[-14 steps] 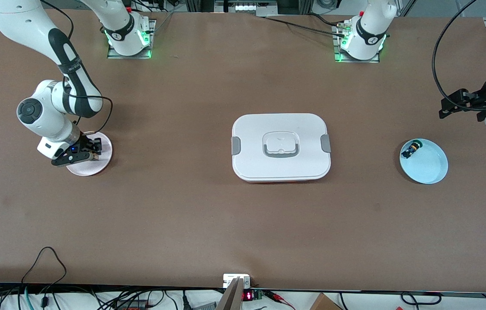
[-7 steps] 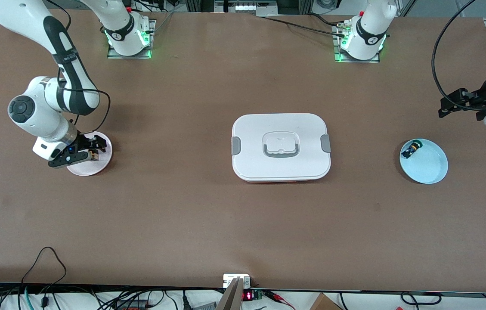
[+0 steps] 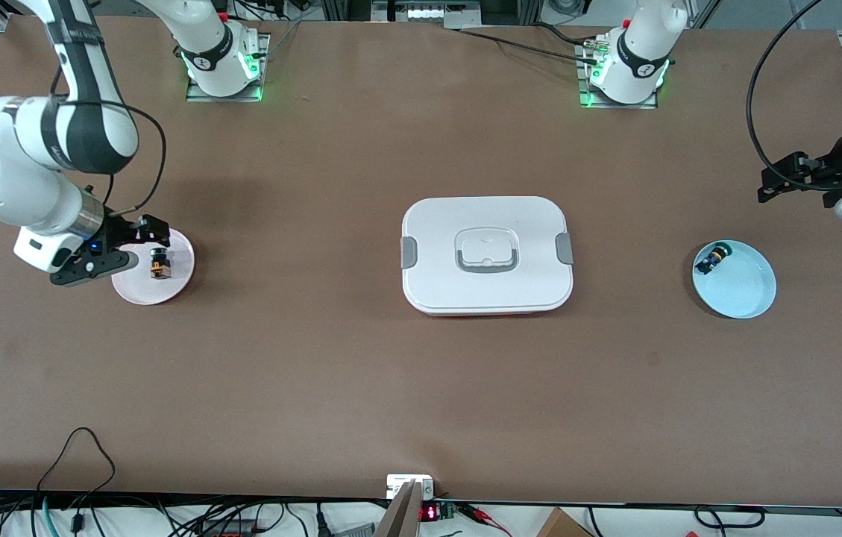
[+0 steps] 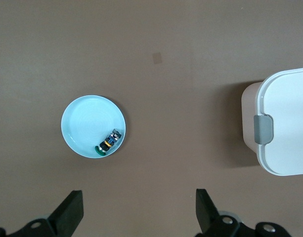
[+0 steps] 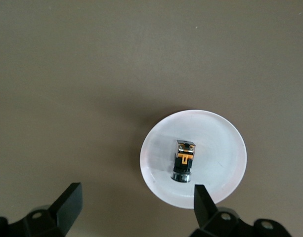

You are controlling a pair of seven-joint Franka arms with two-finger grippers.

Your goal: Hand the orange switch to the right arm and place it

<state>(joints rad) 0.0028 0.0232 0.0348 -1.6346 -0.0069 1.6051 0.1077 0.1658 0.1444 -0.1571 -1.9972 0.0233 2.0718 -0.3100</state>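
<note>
Right gripper has let go and lifted, jaws spread; orange switch now sits on the pink plate, mid-left of frame. Left gripper waits open at right edge. Looks done.

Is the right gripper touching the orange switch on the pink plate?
Apart. In the right wrist view the open right gripper shows bare space between its fingers and the orange switch, which lies alone on the pink plate.

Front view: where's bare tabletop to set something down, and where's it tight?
Open: the wide strip nearer the camera than the white lidded box, and both gaps between the box and the pink plate and blue plate. Tight: the pink plate, holding the orange switch, with the open right gripper beside it; the open left gripper by the blue plate.
</note>
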